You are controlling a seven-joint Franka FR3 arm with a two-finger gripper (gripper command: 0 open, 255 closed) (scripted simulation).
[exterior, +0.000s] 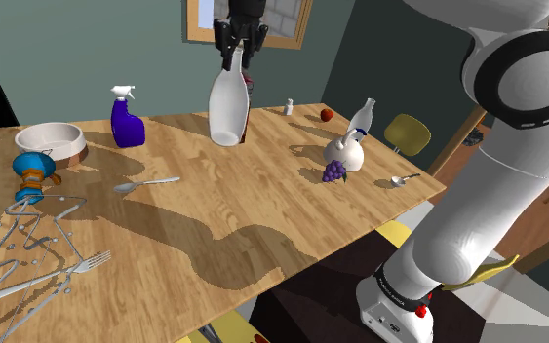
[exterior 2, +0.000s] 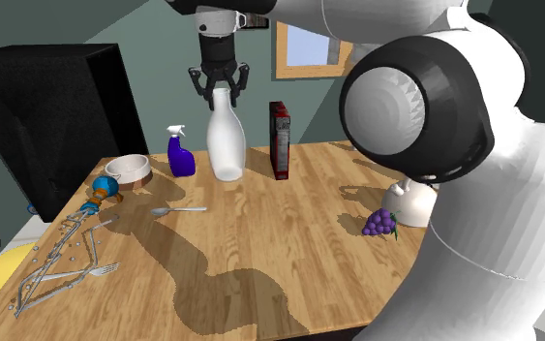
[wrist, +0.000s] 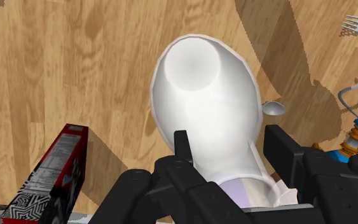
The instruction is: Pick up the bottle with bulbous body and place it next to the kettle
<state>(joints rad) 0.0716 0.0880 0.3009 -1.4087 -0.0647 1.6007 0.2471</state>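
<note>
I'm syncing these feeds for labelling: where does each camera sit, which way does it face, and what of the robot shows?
Shoulder view: beside and slightly behind the stand, looking down over the table; stand and white arm show at its right.
Second exterior view: close by the arm, facing nearly the same way; its joints loom at the right.
Wrist view: on the hand, looking down along the white bottle; the black gripper shows.
Shared: both exterior views show the kettle.

The bottle and the kettle are plain white, the spray bottle is blue, the box red with black, the grapes purple.
</note>
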